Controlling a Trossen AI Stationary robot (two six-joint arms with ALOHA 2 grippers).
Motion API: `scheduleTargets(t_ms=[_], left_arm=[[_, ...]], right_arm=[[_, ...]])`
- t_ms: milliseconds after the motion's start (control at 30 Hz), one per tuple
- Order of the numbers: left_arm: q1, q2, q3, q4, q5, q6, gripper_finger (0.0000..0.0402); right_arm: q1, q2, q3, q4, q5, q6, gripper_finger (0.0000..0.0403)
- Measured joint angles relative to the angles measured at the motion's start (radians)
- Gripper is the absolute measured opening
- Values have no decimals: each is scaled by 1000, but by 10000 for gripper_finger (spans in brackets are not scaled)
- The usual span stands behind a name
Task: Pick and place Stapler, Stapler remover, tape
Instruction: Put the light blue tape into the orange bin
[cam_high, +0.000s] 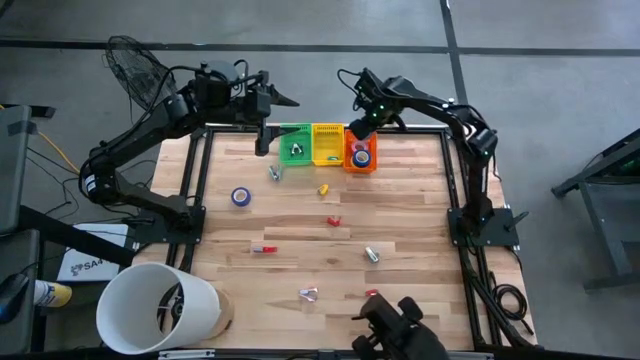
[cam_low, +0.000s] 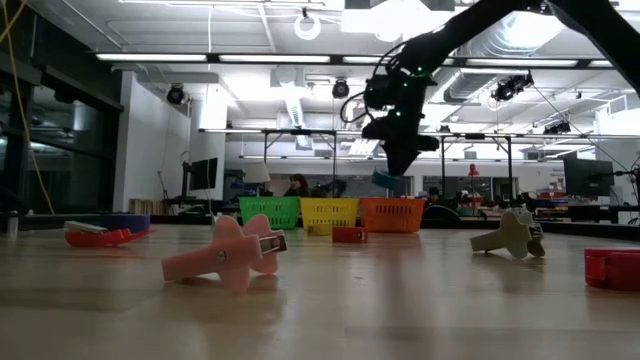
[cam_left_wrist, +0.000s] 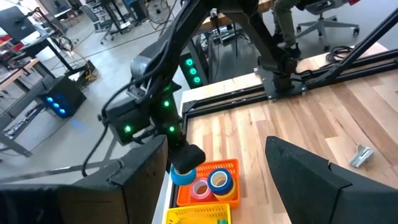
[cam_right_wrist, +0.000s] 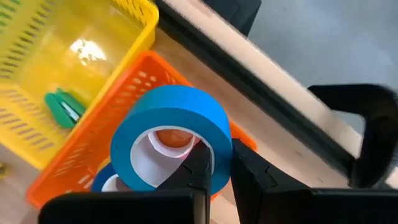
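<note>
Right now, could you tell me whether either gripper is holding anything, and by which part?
The right gripper pinches a blue tape roll by its wall, above the orange basket. The left gripper is open, holding nothing.

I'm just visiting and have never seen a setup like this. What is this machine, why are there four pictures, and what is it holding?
It is a robot with two dark jointed arms at a wooden table. One picture looks down from above, one looks level across the tabletop, and two come from cameras on the wrists. The right hand is pinching the wall of a blue tape roll above the orange basket, which already holds other rolls. Beside it stand a yellow basket and a green basket. The left hand waits open near the green basket. Small office items lie scattered on the table, among them another blue roll.
</note>
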Motion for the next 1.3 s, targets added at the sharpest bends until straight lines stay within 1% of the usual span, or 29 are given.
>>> scheduleTargets(t_ms=[367, 600, 700, 833, 1200, 1300], left_arm=[[0, 0, 0, 0, 0, 4, 268], [0, 0, 0, 0, 1, 23, 268], [0, 0, 0, 0, 1, 23, 268], [0, 0, 0, 0, 1, 23, 268], [0, 0, 0, 0, 3, 23, 268], [0, 0, 0, 0, 3, 23, 268]], right_arm=[[30, 45, -1, -7, 4, 16, 28], [40, 52, -1, 7, 49, 24, 28], [39, 68, -1, -5, 45, 39, 28], [40, 88, -2, -19, 4, 74, 28], [39, 88, -2, -57, -2, 120, 34], [40, 88, -2, -66, -20, 118, 34]])
